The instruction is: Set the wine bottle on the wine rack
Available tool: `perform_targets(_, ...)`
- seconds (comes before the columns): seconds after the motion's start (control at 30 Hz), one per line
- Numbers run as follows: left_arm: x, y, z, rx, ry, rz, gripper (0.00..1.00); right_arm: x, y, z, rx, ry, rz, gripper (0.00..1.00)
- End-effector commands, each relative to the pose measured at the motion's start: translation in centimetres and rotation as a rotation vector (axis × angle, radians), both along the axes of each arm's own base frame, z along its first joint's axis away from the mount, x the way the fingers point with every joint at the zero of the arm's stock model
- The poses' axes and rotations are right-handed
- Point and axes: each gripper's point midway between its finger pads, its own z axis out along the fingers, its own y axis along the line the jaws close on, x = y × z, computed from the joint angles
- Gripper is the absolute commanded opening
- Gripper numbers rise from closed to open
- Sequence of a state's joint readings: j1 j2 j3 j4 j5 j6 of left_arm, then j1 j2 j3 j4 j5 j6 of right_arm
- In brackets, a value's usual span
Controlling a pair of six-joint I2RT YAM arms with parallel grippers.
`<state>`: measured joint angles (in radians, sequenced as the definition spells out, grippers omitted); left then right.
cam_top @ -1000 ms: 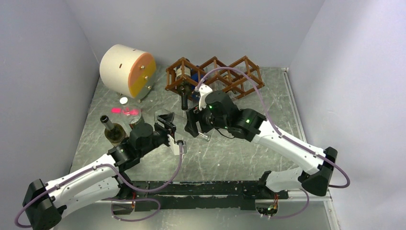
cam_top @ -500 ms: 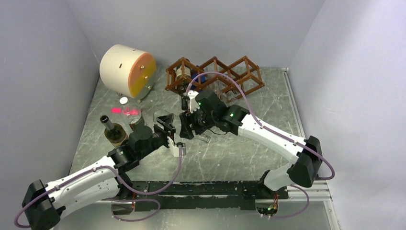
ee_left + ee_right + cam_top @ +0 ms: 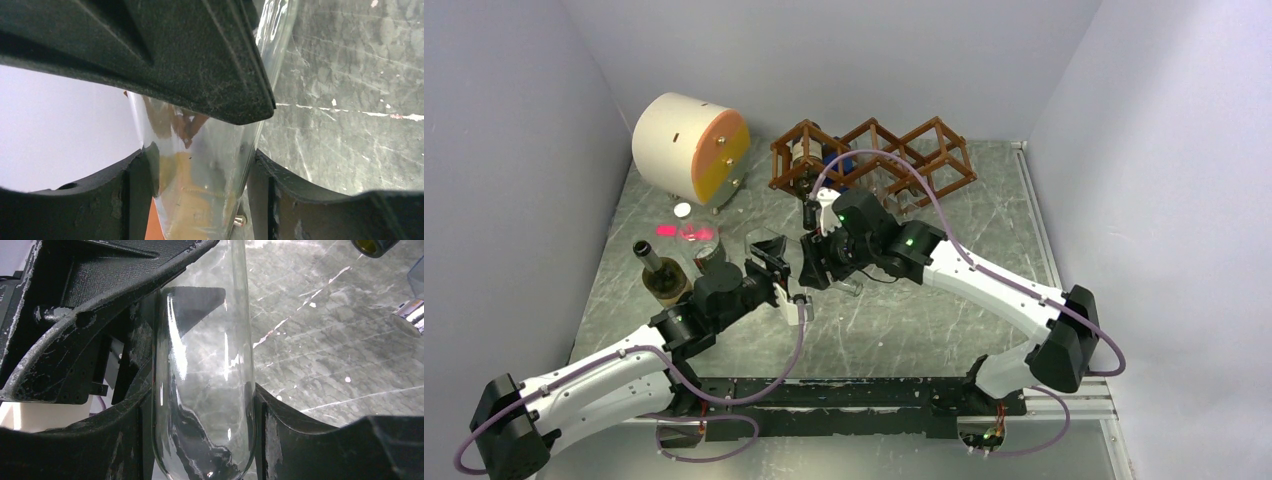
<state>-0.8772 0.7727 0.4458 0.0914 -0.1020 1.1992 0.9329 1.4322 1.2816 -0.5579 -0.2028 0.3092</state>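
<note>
Both your grippers are on one clear glass vessel (image 3: 205,390) over mid-table. The left gripper (image 3: 772,262) is clamped on it, and the right gripper (image 3: 817,266) has its fingers against both sides. The green wine bottle (image 3: 654,275) stands upright beside your left arm, well apart from the wine rack (image 3: 924,150) at the back. A dark bottle (image 3: 808,203) lies in the rack's left cell.
</note>
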Motion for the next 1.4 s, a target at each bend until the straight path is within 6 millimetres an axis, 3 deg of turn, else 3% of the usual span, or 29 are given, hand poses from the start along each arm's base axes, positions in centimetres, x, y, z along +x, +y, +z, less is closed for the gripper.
perform_targets(0.0,0.3,-0.4,4.3,-0.159,-0.086,0.014,0.59,2.6,-2.4,1.0,-0.038,-0.115,-0.136,0.00)
perform_targets(0.1,0.1,-0.5,3.9,-0.157,-0.075,0.002,0.73,3.3,-3.1,2.6,-0.010,-0.173,-0.186,0.00)
perform_targets(0.13,0.1,-0.5,3.8,-0.155,-0.068,-0.001,0.94,3.4,-3.3,3.1,-0.003,-0.188,-0.198,0.00)
perform_targets(0.17,0.0,-0.6,3.6,-0.153,-0.059,-0.006,0.99,3.6,-3.6,3.6,0.004,-0.204,-0.212,0.00)
perform_targets(0.37,-0.9,-1.5,3.9,-0.181,-0.005,-0.065,0.98,4.3,-5.4,5.7,0.016,-0.280,-0.278,0.00)
perform_targets(0.53,-1.4,-2.0,5.4,-0.265,0.030,-0.084,0.98,4.5,-7.0,7.5,0.032,-0.335,-0.326,0.00)
perform_targets(0.73,-1.1,-1.3,9.9,-0.506,0.056,-0.022,0.98,5.4,-10.1,8.7,0.000,-0.400,-0.457,0.00)
perform_targets(0.93,1.7,0.4,15.1,-0.923,0.260,0.232,0.98,5.7,-14.8,9.5,-0.046,-0.449,-0.649,0.00)
perform_targets(1.03,3.2,0.6,15.1,-1.011,0.366,0.360,0.98,5.5,-17.1,9.0,-0.075,-0.447,-0.741,0.00)
perform_targets(1.13,4.0,-0.4,14.3,-0.954,0.431,0.409,0.98,5.0,-19.0,8.3,-0.095,-0.438,-0.816,0.00)
perform_targets(1.37,3.0,-2.2,13.7,-0.882,0.489,0.309,0.98,4.3,-22.1,6.4,-0.134,-0.419,-0.932,0.00)
